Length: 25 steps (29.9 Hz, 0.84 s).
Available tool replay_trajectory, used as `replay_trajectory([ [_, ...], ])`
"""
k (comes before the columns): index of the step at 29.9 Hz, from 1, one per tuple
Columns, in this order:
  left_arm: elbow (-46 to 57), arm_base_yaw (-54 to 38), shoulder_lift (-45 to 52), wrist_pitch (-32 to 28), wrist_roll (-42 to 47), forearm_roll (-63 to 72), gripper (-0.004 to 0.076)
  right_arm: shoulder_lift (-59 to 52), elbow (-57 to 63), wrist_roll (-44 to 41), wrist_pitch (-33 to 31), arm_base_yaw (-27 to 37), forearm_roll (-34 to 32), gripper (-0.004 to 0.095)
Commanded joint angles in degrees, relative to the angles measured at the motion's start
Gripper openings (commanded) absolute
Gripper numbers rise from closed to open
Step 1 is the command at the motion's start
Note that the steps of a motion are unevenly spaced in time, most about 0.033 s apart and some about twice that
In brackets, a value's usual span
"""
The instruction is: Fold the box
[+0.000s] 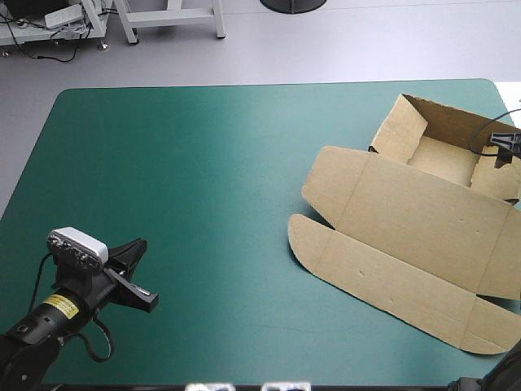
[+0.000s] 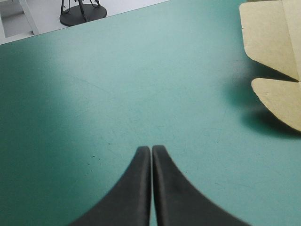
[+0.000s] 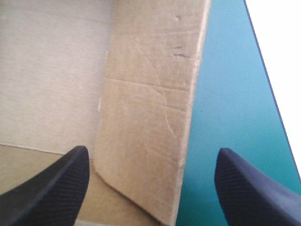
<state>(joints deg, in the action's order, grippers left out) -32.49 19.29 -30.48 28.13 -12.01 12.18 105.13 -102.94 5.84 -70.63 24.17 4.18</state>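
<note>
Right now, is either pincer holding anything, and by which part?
Nothing is held: left pincer shut empty; right pincer open, a box wall between its fingers.

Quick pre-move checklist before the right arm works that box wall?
1. Right gripper open: ok.
2. Raised wall between its fingers: ok.
3. Left gripper shut, away from the box: ok.
4. Lid folded out, raised off the table: ok.
5. Box's right end fully on the table: cannot tell, it runs out of the high view.
</note>
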Motion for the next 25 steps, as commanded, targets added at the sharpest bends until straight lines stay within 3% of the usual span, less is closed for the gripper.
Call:
replay_trajectory([
  [1, -1.5, 0.3, -0.2, -4.2, 0.0, 0.7, -0.0006, -7.5, -1.7, 1.1, -0.3, 0.2, 3.9, 0.0637],
  [4, -1.5, 0.3, -0.2, -4.7, 0.0, 0.7, -0.0006, -11.2, -1.7, 1.5, -1.0, 0.2, 11.3, 0.0505],
  [8, -1.5, 0.3, -0.2, -4.9, -0.2, 0.7, -0.0006, -15.6, -1.7, 6.0, -1.0, -1.2, 23.2, 0.0052],
  [9, -1.5, 0.3, -0.2, -4.9, -0.2, 0.7, -0.0006, -16.7, -1.7, 7.2, -1.0, -2.5, 24.4, -0.0018],
  [16, -1.5, 0.3, -0.1, -5.3, -1.3, 0.7, -0.0006, -26.1, 2.7, 11.9, 1.5, -21.3, 21.6, -0.0002],
  [22, -1.3, 0.3, 1.1, -12.2, -1.3, 1.1, -0.0006, -40.6, 22.6, 13.0, 21.9, -41.5, 16.2, 0.0000],
  [25, -0.4, 0.3, 1.9, -14.0, -1.3, 1.1, -0.0006, -47.2, 36.0, 9.5, 30.9, -49.7, 12.4, 0.0000],
])
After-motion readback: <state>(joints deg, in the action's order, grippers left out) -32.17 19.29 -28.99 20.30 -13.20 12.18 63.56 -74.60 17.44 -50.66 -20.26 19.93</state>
